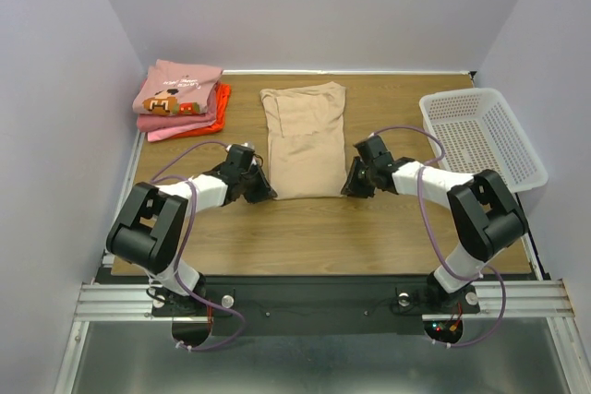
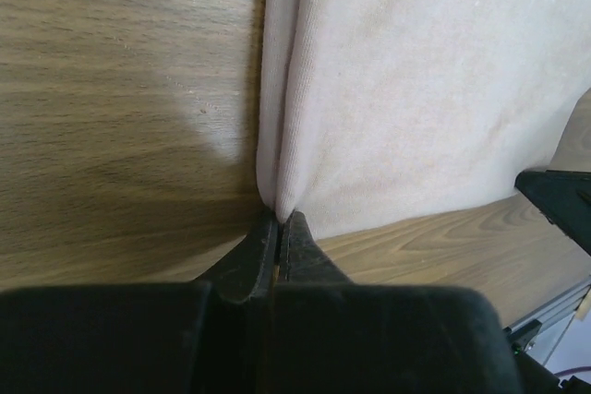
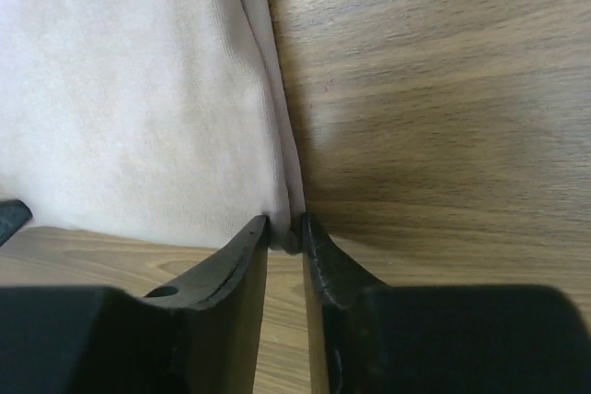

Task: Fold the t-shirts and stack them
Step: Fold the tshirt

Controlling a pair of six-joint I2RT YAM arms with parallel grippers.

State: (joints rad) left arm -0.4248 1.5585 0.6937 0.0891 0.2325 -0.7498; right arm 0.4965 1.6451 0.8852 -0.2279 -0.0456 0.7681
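Jaws of both arms are at the tan t-shirt (image 1: 303,140): we see the left gripper (image 2: 278,219) tight on its near left corner, the right gripper (image 3: 286,225) narrow on its near right corner, centred on the tabletop (image 1: 388,237).

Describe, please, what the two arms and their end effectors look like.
Both the left arm and right arm have bulky black joint housings joined by white links, with purple cables looping along them. The left end effector and right end effector are matte black, each with two broad, wedge-shaped fingers tapering to tips.
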